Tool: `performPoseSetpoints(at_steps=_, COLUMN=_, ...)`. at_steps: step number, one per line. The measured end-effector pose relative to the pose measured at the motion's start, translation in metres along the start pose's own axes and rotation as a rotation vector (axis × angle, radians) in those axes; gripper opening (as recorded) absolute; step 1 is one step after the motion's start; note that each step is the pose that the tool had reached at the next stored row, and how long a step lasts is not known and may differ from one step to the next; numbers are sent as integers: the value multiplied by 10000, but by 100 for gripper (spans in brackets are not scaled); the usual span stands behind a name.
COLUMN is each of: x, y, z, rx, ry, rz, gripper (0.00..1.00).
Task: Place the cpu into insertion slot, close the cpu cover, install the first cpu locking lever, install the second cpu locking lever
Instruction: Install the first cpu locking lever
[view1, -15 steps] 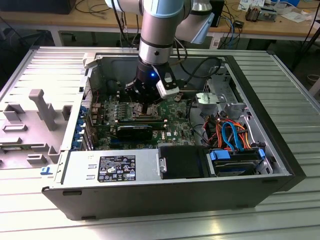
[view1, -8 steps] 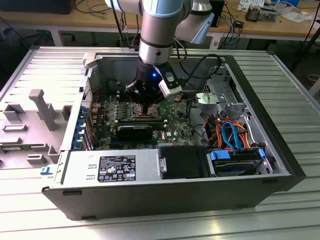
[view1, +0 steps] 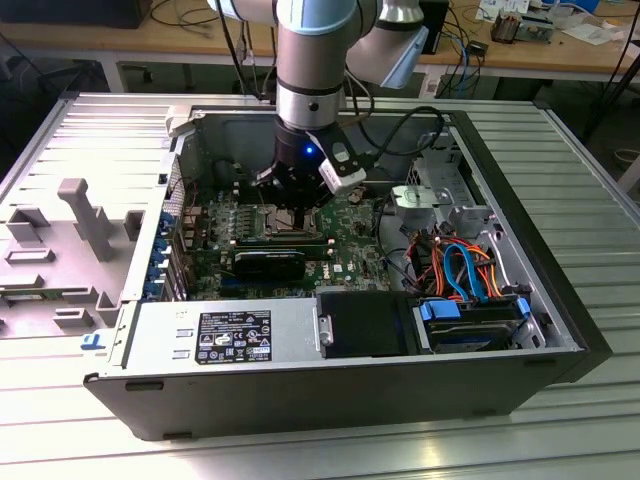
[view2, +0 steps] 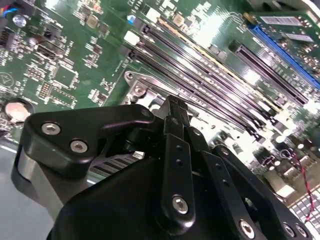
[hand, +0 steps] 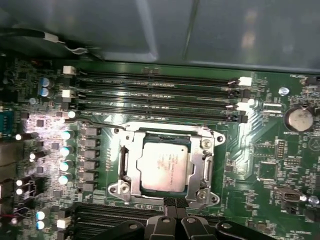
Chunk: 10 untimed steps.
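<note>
Item: cpu (hand: 164, 166), seated flat in insertion slot (hand: 131, 186) beneath lowered cpu cover (hand: 206, 145) for retention; gripper (hand: 175, 210), fingertips pinched narrow and empty, poised just beside the socket edge.

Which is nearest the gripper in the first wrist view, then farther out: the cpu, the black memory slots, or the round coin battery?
1. The cpu, seated in its socket right in front of the gripper.
2. The black memory slots, beyond the socket.
3. The round coin battery, far off to one side near the board's edge.
</note>
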<state>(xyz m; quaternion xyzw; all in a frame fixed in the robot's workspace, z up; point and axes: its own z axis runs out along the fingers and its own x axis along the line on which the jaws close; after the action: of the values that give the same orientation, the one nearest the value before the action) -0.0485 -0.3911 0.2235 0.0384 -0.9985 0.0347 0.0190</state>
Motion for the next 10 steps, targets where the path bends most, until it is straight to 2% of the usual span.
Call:
performPoseSetpoints(at_steps=3, x=3, y=0, z=-2, rx=4, ry=2, rz=0, gripper=11)
performPoseSetpoints(at_steps=5, x=10, y=92, z=-8, rx=6, ry=3, rz=0, gripper=11)
performPoseSetpoints(at_steps=7, x=15, y=141, z=-11, rx=4, ry=2, rz=0, gripper=11)
performPoseSetpoints(at_steps=9, x=60, y=150, z=-10, rx=0, ry=2, rz=-1, gripper=11)
performPoseSetpoints(at_steps=10, x=135, y=159, z=-7, rx=-13, ry=-6, rz=0, gripper=11)
